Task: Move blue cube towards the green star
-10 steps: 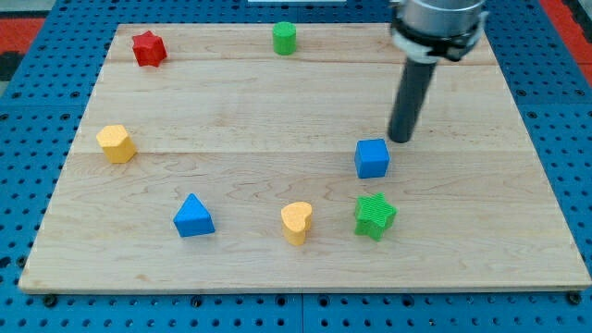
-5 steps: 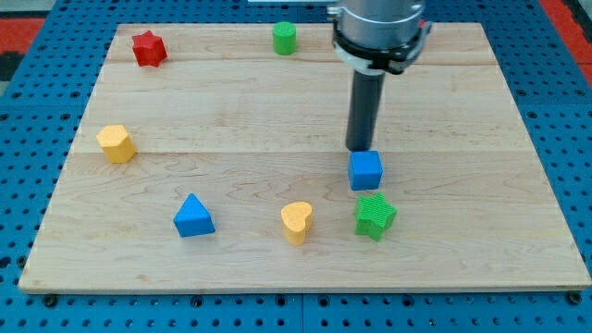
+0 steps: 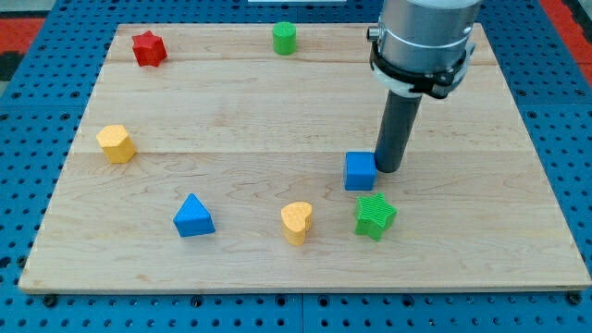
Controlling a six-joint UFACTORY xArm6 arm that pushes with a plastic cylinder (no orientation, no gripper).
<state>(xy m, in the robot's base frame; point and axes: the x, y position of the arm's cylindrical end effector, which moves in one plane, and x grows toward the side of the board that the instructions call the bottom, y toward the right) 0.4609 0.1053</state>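
Tip [image 3: 388,169] touches blue cube [image 3: 360,171] on wooden board [image 3: 240,111].

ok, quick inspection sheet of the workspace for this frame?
Surface: wooden board, flat, on a blue pegboard.
Job's things: blue cube just above and left of the green star, small gap between them.
Clutter: red star and green cylinder near the view's top; yellow block at the left; blue triangle and yellow heart near the bottom.
Grippers: none; my tip sits at the cube's right side, touching or nearly so.
Cables: nothing seen.
Surroundings: red mat at the top right corner.
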